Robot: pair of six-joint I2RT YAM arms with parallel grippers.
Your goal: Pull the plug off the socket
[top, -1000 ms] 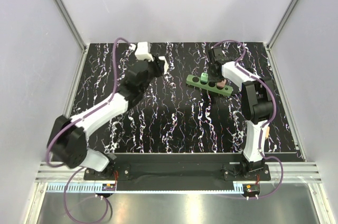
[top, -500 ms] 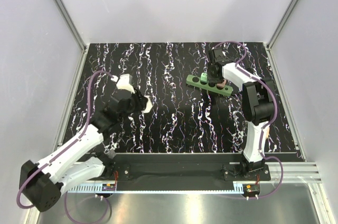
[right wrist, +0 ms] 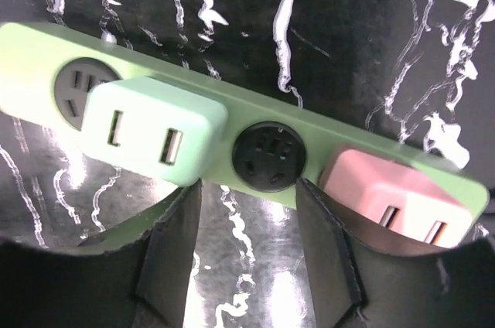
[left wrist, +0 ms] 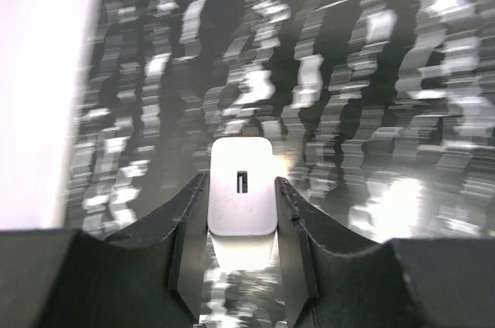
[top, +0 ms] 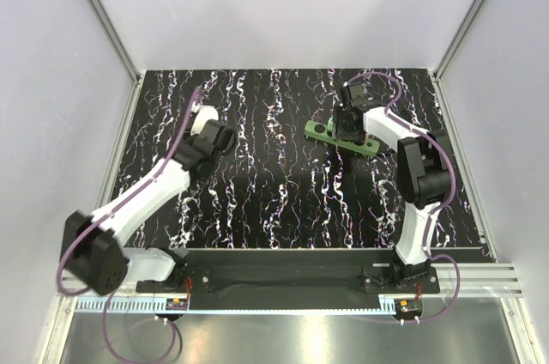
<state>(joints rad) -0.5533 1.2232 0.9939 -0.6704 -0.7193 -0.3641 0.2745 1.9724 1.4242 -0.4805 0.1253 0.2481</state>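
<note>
The power strip (top: pixel 319 130) lies at an angle on the far right part of the table (top: pixel 283 201), just under the right arm's wrist. Two of its four holes are filled: a pale green plug (right wrist: pixel 151 131) sits in the second and a pink plug (right wrist: pixel 394 200) in the end one. The first hole (right wrist: pixel 81 92) and the third hole (right wrist: pixel 271 155) are bare.

The right gripper (right wrist: pixel 251 254) hangs low over the strip's near edge with its jaws apart. One finger is below the green plug and the other below the pink one, and they hold nothing.

Well away, over the left side of the table, the left gripper (left wrist: pixel 240 212) is clamped on a white plug (left wrist: pixel 242 181), which fills the gap between its fingers.

With that white plug off the strip and carried clear, the pull itself looks done. What seems left is setting the plug down. Whether the green and pink plugs also have to come out, I cannot tell.
</note>
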